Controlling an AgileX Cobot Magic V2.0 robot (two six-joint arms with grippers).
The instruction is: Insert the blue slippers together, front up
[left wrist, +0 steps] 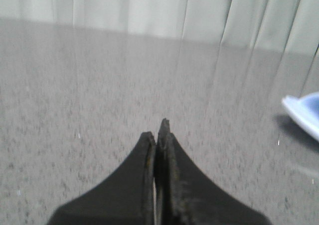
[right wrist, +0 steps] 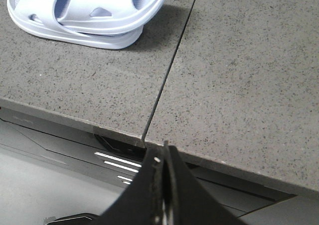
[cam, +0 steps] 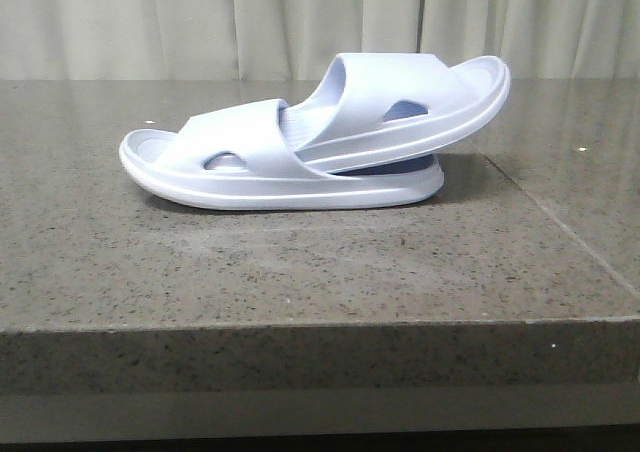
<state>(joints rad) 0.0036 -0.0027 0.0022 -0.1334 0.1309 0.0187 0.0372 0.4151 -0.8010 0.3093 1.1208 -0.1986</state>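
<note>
Blue slippers (cam: 300, 152) sit on table (cam: 300, 272), one tucked into other's strap, top one tilted up. Left gripper (left wrist: 159, 135) closed, holding nothing, over bare table. Right gripper (right wrist: 162, 160) closed, empty, near table edge.

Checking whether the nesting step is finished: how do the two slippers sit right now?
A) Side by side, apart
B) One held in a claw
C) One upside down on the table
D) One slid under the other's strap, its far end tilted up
D: in the front view the upper slipper is pushed under the lower slipper's strap, its right end raised; both claws are shut and empty, away from them.
</note>
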